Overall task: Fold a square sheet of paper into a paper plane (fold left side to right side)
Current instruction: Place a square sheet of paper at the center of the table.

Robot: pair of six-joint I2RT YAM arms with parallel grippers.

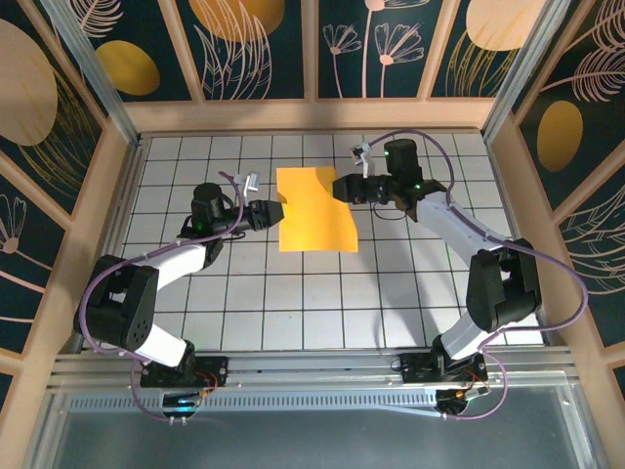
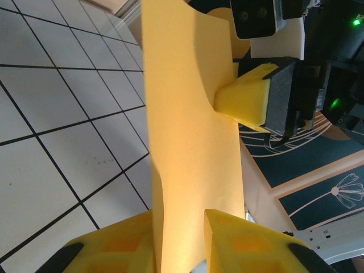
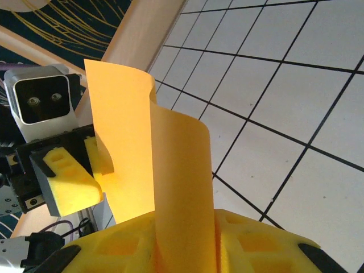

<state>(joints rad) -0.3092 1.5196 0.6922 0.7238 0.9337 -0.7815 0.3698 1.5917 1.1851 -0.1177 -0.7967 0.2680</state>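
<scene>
Inspection: the sheet [image 1: 314, 210] is hanging raised over the worktop [image 1: 391, 283]. My left tool [image 1: 276, 212] is taking its left edge and my right tool [image 1: 339, 186] its right edge. The sheet is running between the fingers of both tools, but I cannot tell whether either pair is actually clamping it. It is bowing and twisting between them.

Risks I am noting:
- If one side is gripping loosely, the sheet may slip out and swing from the other.
- Drawing the tools apart may tear it, and crowding them may crumple it.
- With the edges curling, left may meet right askew, giving a crooked crease.
</scene>
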